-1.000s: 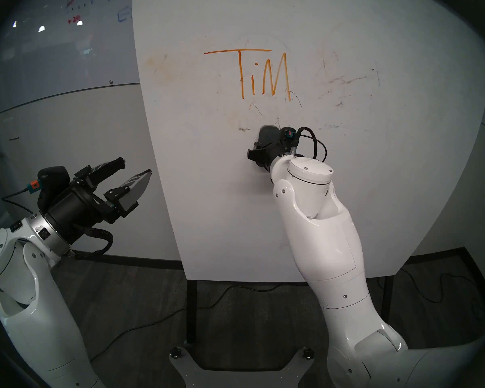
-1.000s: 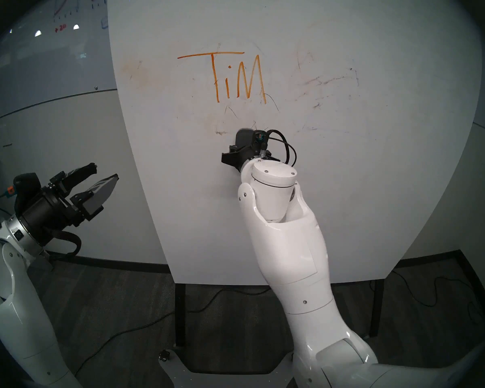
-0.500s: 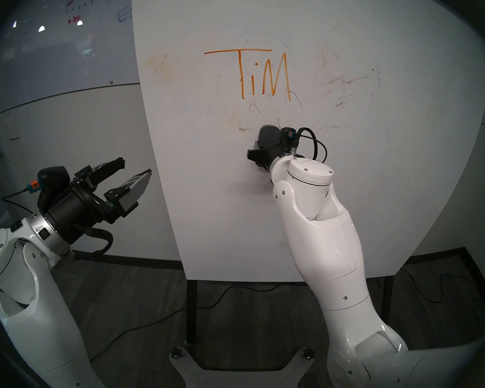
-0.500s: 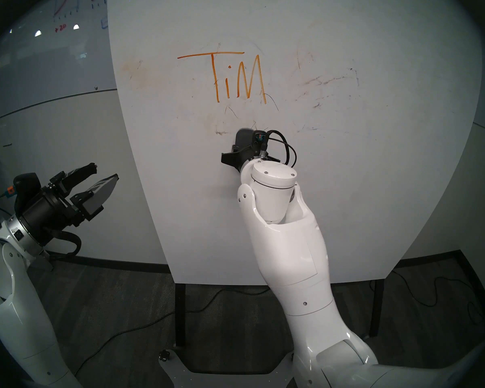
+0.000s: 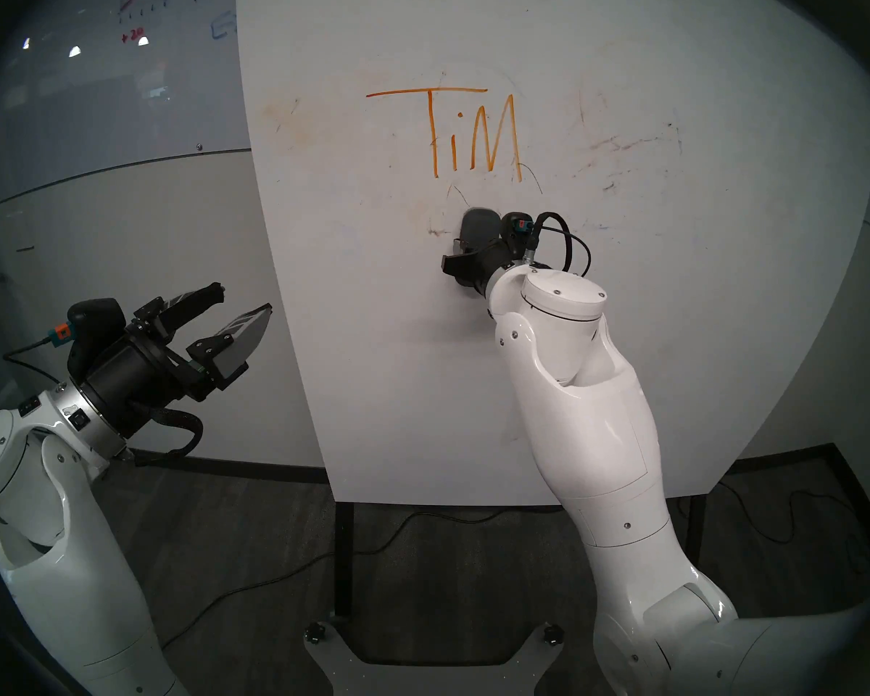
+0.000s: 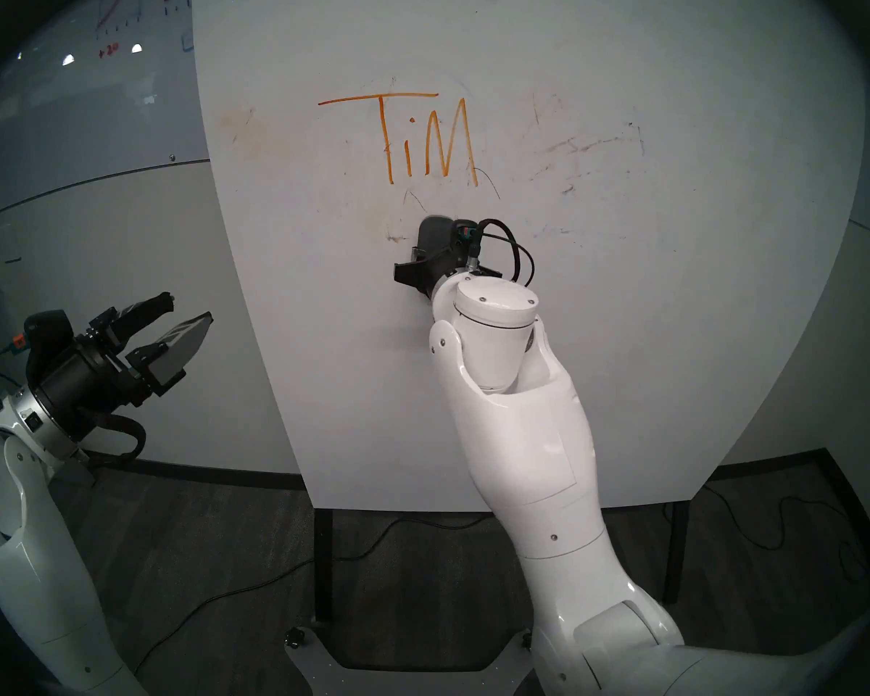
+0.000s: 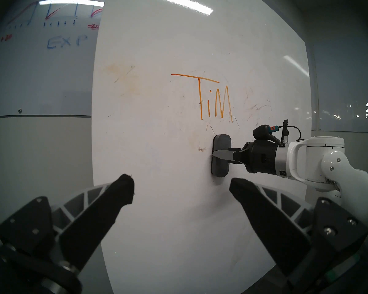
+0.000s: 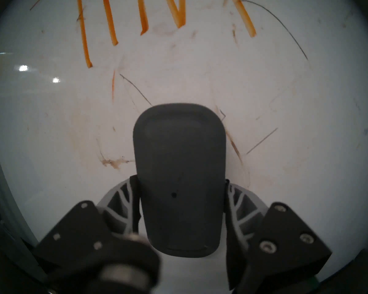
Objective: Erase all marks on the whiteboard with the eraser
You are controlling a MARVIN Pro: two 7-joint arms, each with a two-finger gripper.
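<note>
The whiteboard (image 5: 398, 378) stands upright in front of me, with the orange marks "TiM" (image 5: 473, 132) at its upper middle. Faint dark scribbles and pale orange smudges (image 5: 619, 147) lie around and below the letters. The dark grey eraser (image 5: 479, 225) lies flat against the board just under the letters, long side upright. My right gripper (image 5: 473, 258) is shut on its lower half. In the right wrist view the eraser (image 8: 179, 160) sits between both fingers (image 8: 123, 200), with the letter bottoms above it. My left gripper (image 5: 242, 303) hangs open and holds nothing, off the board's left edge.
A greyish glass board with red and blue graph drawings (image 5: 121, 52) hangs on the wall at the back left. Dark metal legs (image 5: 343, 559) hold the whiteboard up. Black cables (image 5: 423, 519) run across the carpet beneath it, and my base (image 5: 433, 650) stands in front.
My right arm has slid the eraser a little way up the board towards the letters, over some scribbles. The left arm has not moved.
</note>
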